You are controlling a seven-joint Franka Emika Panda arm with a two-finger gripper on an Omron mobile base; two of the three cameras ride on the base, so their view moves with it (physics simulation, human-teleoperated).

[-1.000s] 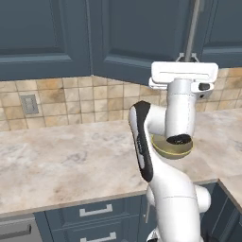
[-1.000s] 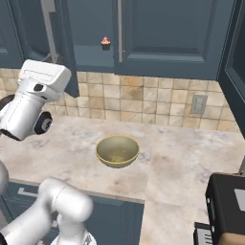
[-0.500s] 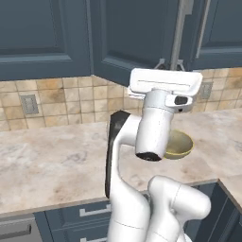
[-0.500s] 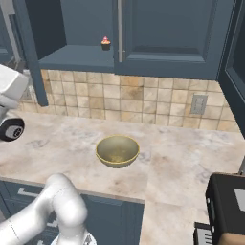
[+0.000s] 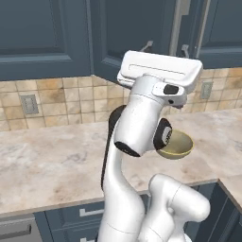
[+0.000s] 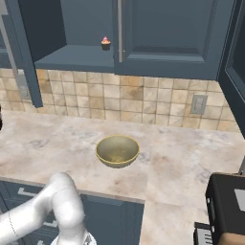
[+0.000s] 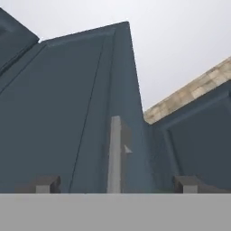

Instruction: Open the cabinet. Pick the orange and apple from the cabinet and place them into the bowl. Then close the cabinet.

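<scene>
The cabinet [image 6: 158, 33] stands open on its left side, its door [image 6: 21, 52] swung out wide. In the hand view my gripper [image 7: 116, 182] is open, and the door's silver bar handle [image 7: 115, 149] rises between the two fingertips [image 7: 43, 184] without touching either. In the left base view my gripper [image 5: 166, 47] sits high in front of the open door [image 5: 123, 33]. The golden bowl [image 6: 117, 150] rests on the counter below the cabinet, and the arm partly covers the bowl [image 5: 178, 145] in the left base view. The orange and the apple are out of view.
A small dark cupcake-like thing with a pink-red top [image 6: 105, 43] stands toward the back of the cabinet shelf [image 6: 72, 56]. A dark appliance [image 6: 229, 206] sits at the counter's near right corner. A closed wall cabinet [image 6: 234, 62] stands at the right edge. Low drawers [image 5: 71, 222] run under the counter.
My gripper has gone from shut on the door handle to open. The door swung out wider, and the hand moved left out of the right base view.
</scene>
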